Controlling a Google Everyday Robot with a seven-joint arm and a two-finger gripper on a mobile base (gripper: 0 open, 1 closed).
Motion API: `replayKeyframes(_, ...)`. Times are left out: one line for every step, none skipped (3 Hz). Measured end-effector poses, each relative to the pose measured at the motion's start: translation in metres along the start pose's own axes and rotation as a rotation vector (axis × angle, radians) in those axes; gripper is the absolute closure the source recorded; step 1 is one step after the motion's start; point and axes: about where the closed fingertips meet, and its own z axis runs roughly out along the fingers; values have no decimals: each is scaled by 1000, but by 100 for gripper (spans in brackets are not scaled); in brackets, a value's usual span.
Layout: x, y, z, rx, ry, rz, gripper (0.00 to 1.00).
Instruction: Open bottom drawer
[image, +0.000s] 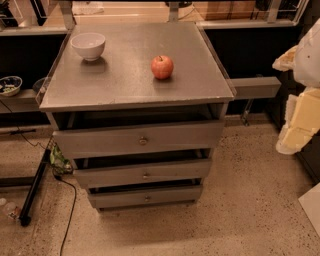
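Three grey drawers stack in one cabinet (50, 117) mid-scene on a speckled floor (245, 200). The cabinet's flat top (125, 80) is the biggest surface. Below it comes the tall top drawer (100, 144), then the middle drawer (110, 176), then the bottom drawer (115, 199), slimmest and nearest the floor. All three fronts look slightly ajar, with dark gaps above them; the bottom one sits furthest back.

The gripper (299, 112) hangs at the far right edge, raised higher than the cabinet's top and well apart from the cabinet. It touches nothing, and it is wide open.

Smaller items:
- A white bowl (88, 45) sits far-left on the top.
- A red apple (162, 67) sits right of it, apart.
- A black cable (70, 210) trails on the floor at left.
- The bottom drawer's small round knob (147, 198) is at centre front.

Step judged: approach, pull not yet started. The next move calls for bringing the gripper left and well down to that lowest knob, passing the two knobs above it. It then needs to close on the knob and pull straight toward the near side.
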Motion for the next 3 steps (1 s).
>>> replayKeyframes(0, 0, 0, 0, 0, 0, 0)
replayKeyframes(1, 3, 11, 8, 1, 3, 0)
replayKeyframes(7, 9, 43, 13, 2, 10, 0)
